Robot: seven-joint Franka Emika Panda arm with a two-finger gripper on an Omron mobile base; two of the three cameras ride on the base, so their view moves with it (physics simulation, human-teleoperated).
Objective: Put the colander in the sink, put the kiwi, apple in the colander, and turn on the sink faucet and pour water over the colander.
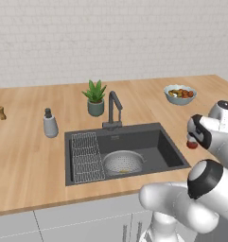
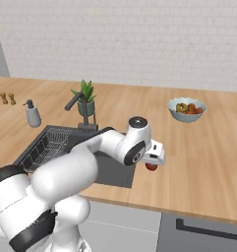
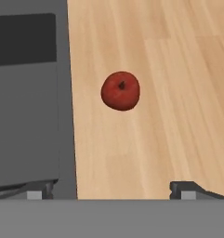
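Hand view, apple handling: the apple (image 3: 121, 90) is judged light, rigid and smooth-skinned; being round, it is likely to roll or slip if pinched off-centre, so the hold should be across its widest girth, one finger on each side.
Apple appearance: small glossy dark-red ball with a shallow stem dimple on top, no visible damage.
Apple position: resting on the wooden counter (image 3: 178, 69), just right of the sink (image 3: 25, 116), apart from its rim.
Gripper state: the gripper (image 3: 113, 189) hovers above the apple with its two dark fingers spread wide apart, holding nothing.
Gripper in base views: the gripper (image 2: 150, 164) sits directly over the apple (image 2: 151, 167), which appears as a red spot beneath the hand (image 1: 192, 144).
Colander: the colander (image 1: 123, 163) already stands in the sink (image 1: 129, 139), right of the wire rack (image 1: 86, 156).
Kiwi: a small yellow-green piece, taken to be the kiwi (image 1: 125, 170), lies in the colander's bottom.
Faucet: the sink faucet (image 1: 113, 109) stands at the sink's far edge; no water visible.
Surroundings: soap bottle (image 1: 50, 124) left, potted plant (image 1: 95, 97) behind, fruit bowl (image 1: 180, 94) far right.
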